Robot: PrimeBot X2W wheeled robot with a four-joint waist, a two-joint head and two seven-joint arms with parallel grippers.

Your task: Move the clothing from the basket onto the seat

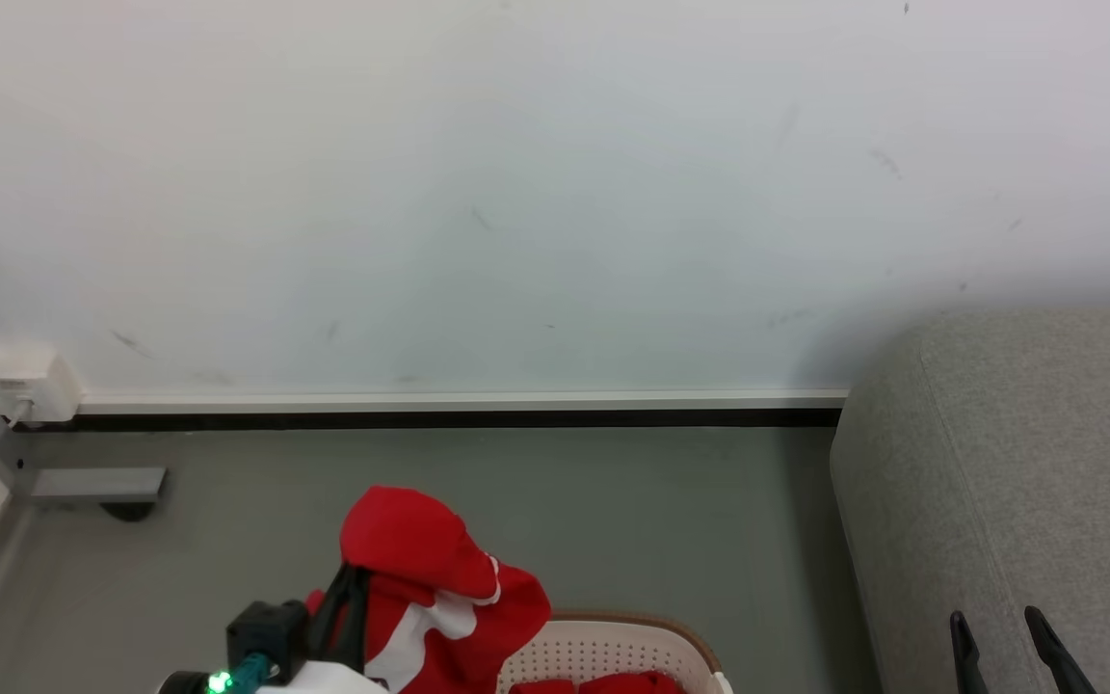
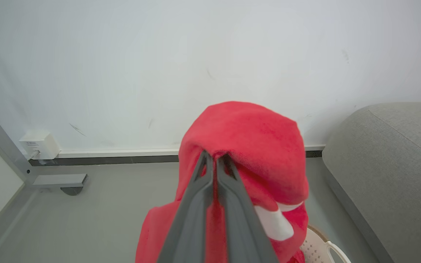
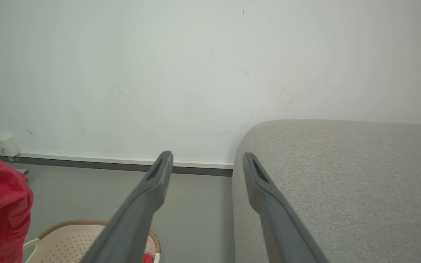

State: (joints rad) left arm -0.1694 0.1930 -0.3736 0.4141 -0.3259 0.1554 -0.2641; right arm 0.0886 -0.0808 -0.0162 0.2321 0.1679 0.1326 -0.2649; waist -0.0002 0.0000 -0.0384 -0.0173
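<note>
Between basket (image 1: 613, 648) and seat (image 1: 1027, 482), grey floor (image 1: 777, 569), white wall (image 1: 516, 193) behind.

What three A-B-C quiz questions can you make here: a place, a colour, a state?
1. Where is the sofa from the basket? A robot's right; B robot's left; C inside it.
2. What colour is the held garment? A blue; B red with white; C green.
3. How is the right gripper? A shut on cloth; B shut, empty; C open, empty.
1 A: the sofa sits rightward in the head view. 2 B: red cloth with a white band hangs from the shut left gripper. 3 C: its fingers stand apart, nothing between.
</note>
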